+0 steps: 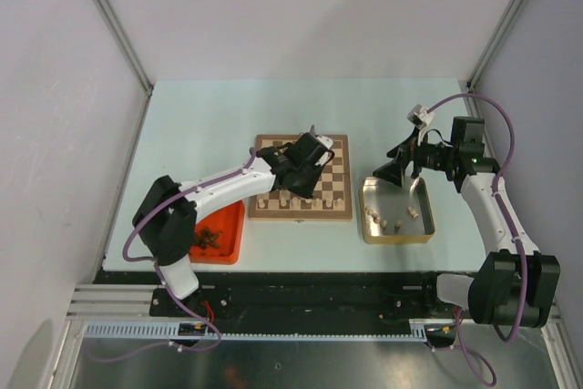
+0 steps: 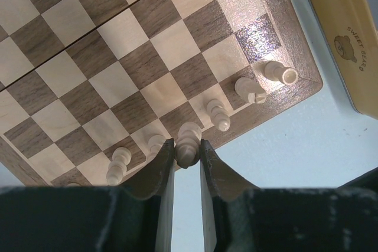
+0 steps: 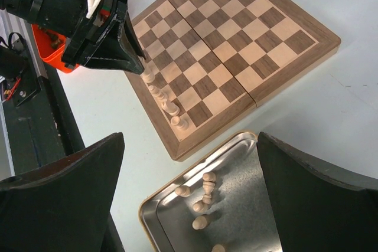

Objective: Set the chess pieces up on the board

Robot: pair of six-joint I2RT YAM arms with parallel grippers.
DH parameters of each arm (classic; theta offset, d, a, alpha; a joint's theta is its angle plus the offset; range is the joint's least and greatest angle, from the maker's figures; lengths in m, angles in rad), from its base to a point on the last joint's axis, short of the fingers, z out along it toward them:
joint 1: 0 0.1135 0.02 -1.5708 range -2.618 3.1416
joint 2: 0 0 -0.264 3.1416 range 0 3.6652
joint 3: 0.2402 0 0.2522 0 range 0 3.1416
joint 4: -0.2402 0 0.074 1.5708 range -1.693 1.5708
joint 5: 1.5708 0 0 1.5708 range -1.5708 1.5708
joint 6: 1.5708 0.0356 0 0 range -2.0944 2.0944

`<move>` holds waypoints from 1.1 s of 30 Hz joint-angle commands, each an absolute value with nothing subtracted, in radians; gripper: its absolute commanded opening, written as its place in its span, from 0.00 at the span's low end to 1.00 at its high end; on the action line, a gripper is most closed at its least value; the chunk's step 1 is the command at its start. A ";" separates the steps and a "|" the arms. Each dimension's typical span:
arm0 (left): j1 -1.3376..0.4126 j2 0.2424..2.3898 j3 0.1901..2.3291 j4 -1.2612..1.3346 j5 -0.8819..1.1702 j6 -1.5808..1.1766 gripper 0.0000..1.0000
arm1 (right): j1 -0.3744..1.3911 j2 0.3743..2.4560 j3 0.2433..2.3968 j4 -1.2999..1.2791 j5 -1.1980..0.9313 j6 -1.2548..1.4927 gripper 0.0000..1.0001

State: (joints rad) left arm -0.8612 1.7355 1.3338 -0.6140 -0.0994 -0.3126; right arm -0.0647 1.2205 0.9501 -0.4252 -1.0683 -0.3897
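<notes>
Well, the left gripper (image 2: 186, 146) is pinched on one pale chess piece (image 2: 189, 137) at the near edge row of the board (image 2: 147, 45), in the gap between the standing men (image 2: 251, 90) already lined up there. The piece's long axis runs along the fingers, roughly upright over its square (whether its foot touches the wood, I cannot tell). The right gripper (image 3: 188, 140) hangs wide open and empty over the gold tin (image 3: 147, 208), where spare pieces (image 3: 204, 187) lie. The left arm is plainly nearer, and I'd judge that a straight release comes next.
</notes>
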 commanded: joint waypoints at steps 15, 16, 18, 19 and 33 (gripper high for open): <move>-0.867 1.784 1.368 -0.606 -0.115 -0.301 0.13 | -0.069 1.229 0.994 -0.440 -1.075 -0.417 1.00; -0.867 1.786 1.368 -0.606 -0.115 -0.299 0.14 | -0.069 1.230 0.994 -0.443 -1.074 -0.419 0.99; -0.867 1.790 1.368 -0.606 -0.115 -0.298 0.14 | -0.069 1.229 0.994 -0.443 -1.075 -0.420 1.00; -0.867 1.793 1.367 -0.604 -0.115 -0.298 0.14 | -0.069 1.229 0.996 -0.445 -1.074 -0.422 1.00; -0.867 1.795 1.358 -0.604 -0.117 -0.296 0.23 | -0.069 1.239 1.000 -0.457 -1.075 -0.430 1.00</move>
